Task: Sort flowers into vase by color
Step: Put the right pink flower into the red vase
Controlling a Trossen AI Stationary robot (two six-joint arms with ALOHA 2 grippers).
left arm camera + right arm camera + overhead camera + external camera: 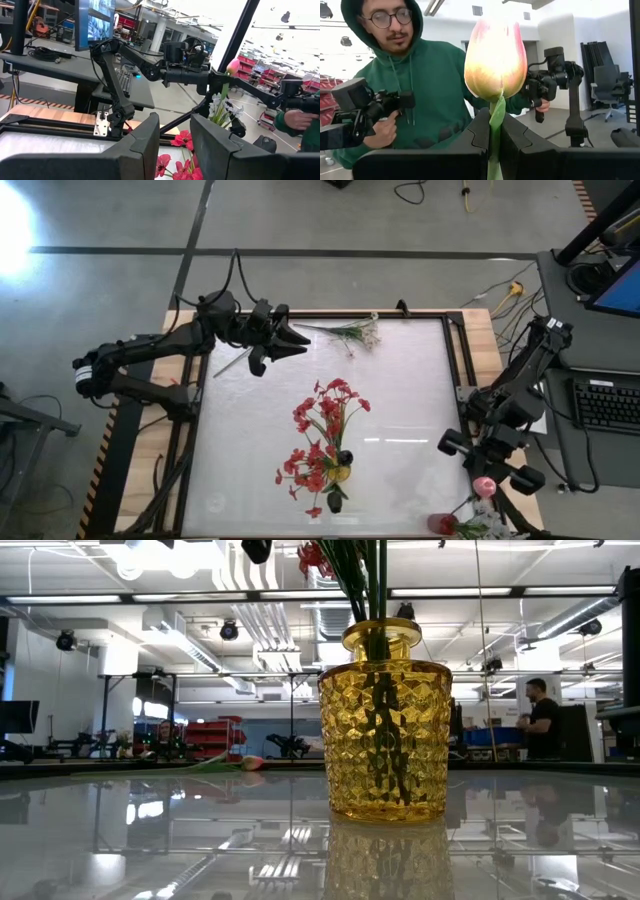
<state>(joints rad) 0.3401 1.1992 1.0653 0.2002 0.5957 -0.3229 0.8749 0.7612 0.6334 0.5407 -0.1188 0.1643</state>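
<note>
A yellow faceted glass vase (342, 472) (385, 730) stands mid-table and holds red blossom clusters (322, 430) by their green stems. A spray of tiny white blooms (352, 332) lies flat at the far edge. A loose green stem (232, 362) lies near the left arm. My left gripper (298, 340) (175, 135) hovers open near the table's far left, holding nothing. My right gripper (482, 480) (495, 117) is at the near right edge, shut on a pink tulip stem. A small red vase (443, 523) sits at the near right corner beside white blooms (490, 530). My right gripper pinches the pink tulip's green stem (495, 131) just below the bud, between its two fingers. The fingers lie across the stem. The flower is lifted clear, with the bud standing upright above the fingers.
The table has a pale glossy top inside a dark frame (455, 350). A pink bud (250, 762) lies on the table far behind the yellow vase. A person in a green hoodie (420, 100) stands beyond the table, holding hand controllers.
</note>
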